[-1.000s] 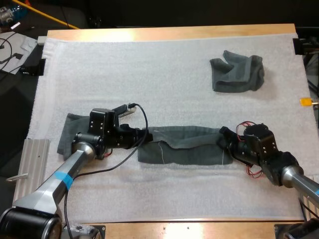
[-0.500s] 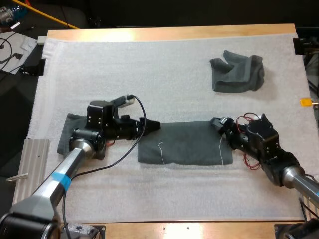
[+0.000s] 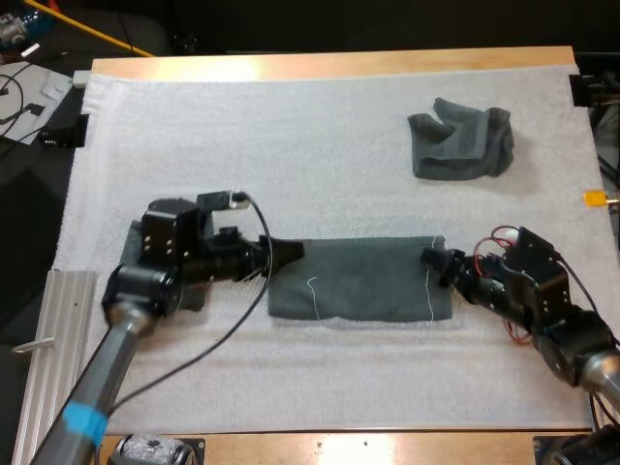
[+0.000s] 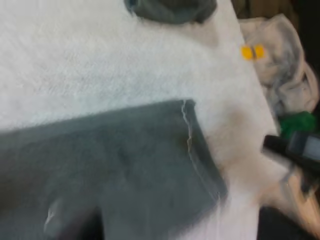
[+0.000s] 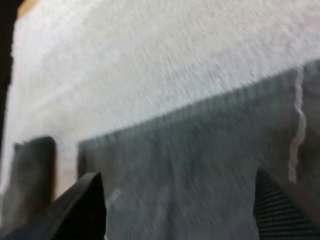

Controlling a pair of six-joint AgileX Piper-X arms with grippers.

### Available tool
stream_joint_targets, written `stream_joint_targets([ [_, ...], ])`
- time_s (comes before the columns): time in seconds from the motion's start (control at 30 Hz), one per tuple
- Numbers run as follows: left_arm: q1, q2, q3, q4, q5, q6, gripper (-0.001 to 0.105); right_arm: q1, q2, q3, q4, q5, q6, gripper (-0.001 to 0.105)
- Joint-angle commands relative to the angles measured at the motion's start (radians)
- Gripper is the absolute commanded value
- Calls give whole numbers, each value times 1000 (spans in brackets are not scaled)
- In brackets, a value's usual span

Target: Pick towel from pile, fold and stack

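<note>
A folded dark grey-green towel [image 3: 358, 279] lies flat on the white mat [image 3: 291, 136] between my two grippers. My left gripper [image 3: 291, 254] is at its left end, off the cloth and holding nothing. My right gripper [image 3: 433, 260] is at its right end. In the right wrist view the black fingers [image 5: 82, 205] stand wide apart over the towel [image 5: 200, 170], clear of it. The left wrist view looks along the same towel [image 4: 115, 160] toward the right gripper [image 4: 295, 150]. A crumpled towel [image 3: 462, 140] lies at the back right. Another dark towel [image 3: 128, 254] shows partly under my left arm.
A ribbed metal rail [image 3: 56, 325] lies along the mat's left edge. The table's wooden edges [image 3: 329, 63] frame the mat at the back and front. Bare mat stretches across the back left and along the front.
Both grippers have opened and let go of the towel's ends. The raised fold has dropped flat, and both arms have drawn back outward, left to the left and right to the right.
</note>
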Motion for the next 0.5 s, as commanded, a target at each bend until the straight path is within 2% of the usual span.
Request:
stream_joint_targets([
  [0.0,6,-111,-6,134,-75,73,61,-5,-68,-10,138,6,-54,61],
  [0.2,8,-328,-2,359,-177,166,61,-4,-193,-27,363,28,-122,61],
  [0.27,4,-284,-6,317,-149,148,62,-3,-176,-23,326,32,-113,62],
  [0.47,4,-431,-4,464,-157,164,62,-3,-228,-93,527,73,-185,62],
])
